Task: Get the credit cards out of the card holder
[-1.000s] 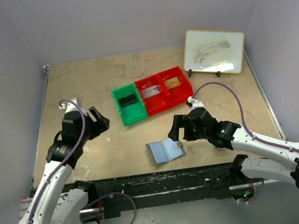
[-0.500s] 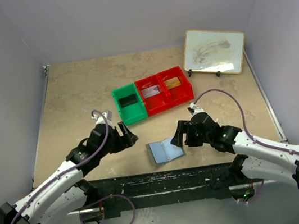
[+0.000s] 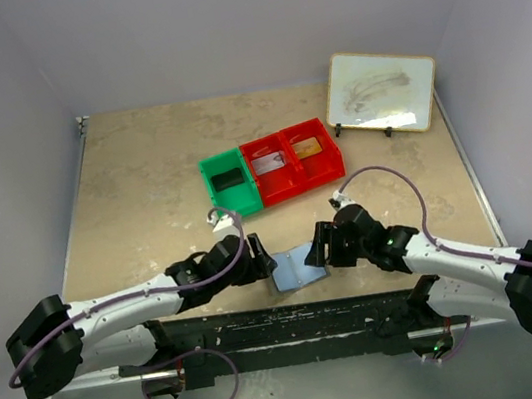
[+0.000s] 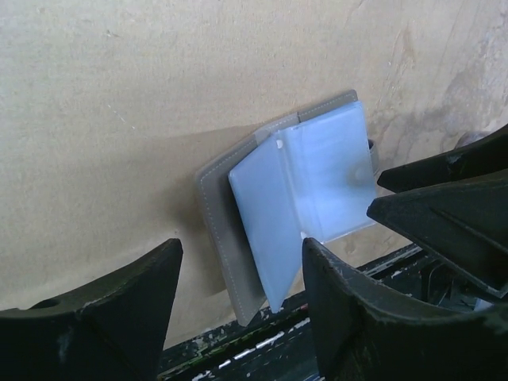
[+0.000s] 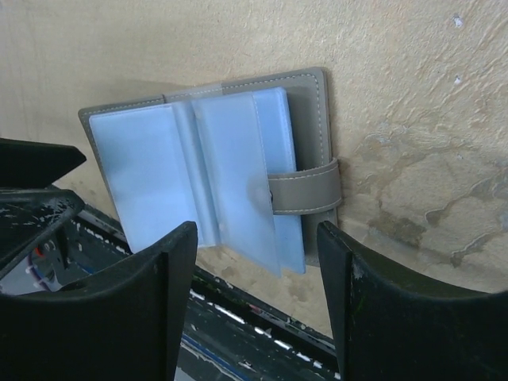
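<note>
At the tabletop's near edge, the holder (image 3: 295, 268) lay open. The left end effector (image 3: 259, 261) had swung in opposite the right end effector (image 3: 318, 249), both part-open and empty, poised to empty it.

The open card holder (image 3: 297, 267) lies at the near edge of the worktop (image 3: 144, 198), flanked by the left fingers (image 4: 95, 317) and the right fingers (image 5: 127, 309); bare worktop behind it runs free up to the bins (image 3: 272, 170), the whiteboard (image 3: 381, 92) well apart
</note>
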